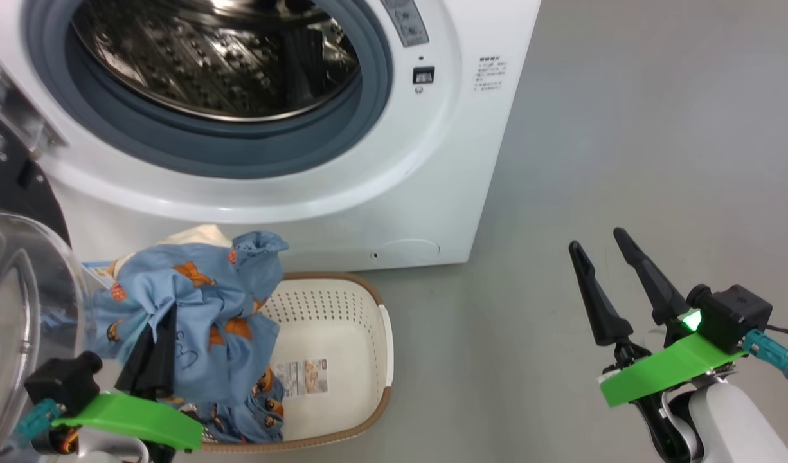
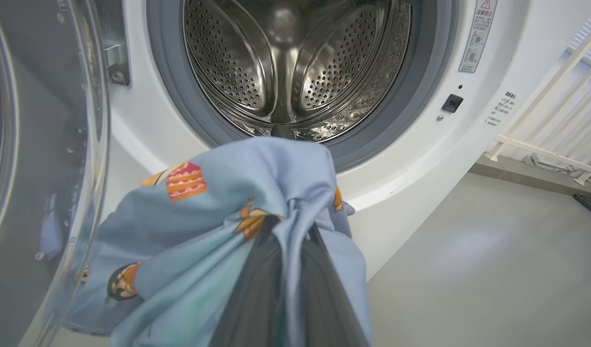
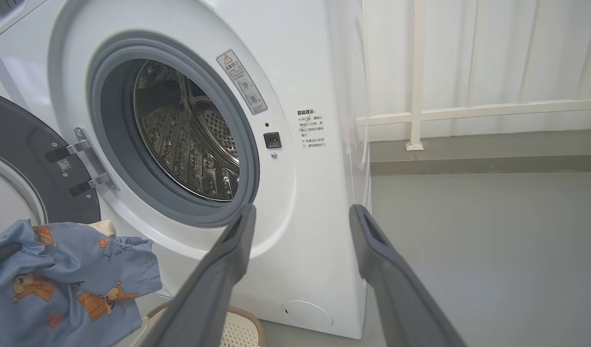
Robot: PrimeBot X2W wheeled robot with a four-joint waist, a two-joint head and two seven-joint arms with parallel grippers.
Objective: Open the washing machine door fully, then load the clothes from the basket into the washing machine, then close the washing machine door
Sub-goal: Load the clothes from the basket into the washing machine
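Left fingers (image 1: 153, 360) tight on the clothes (image 1: 201, 302) over the basket (image 1: 342, 280); right fingers (image 1: 596, 296) wide, empty.

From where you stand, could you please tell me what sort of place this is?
Probably a laundry area: a white front-loading washing machine on a grey floor, a basket of clothes before it, a white railing beside it.

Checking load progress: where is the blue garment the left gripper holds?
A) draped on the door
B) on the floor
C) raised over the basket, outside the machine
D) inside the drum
C: the left gripper is shut on the clothes, bunched over the basket in front of the drum.
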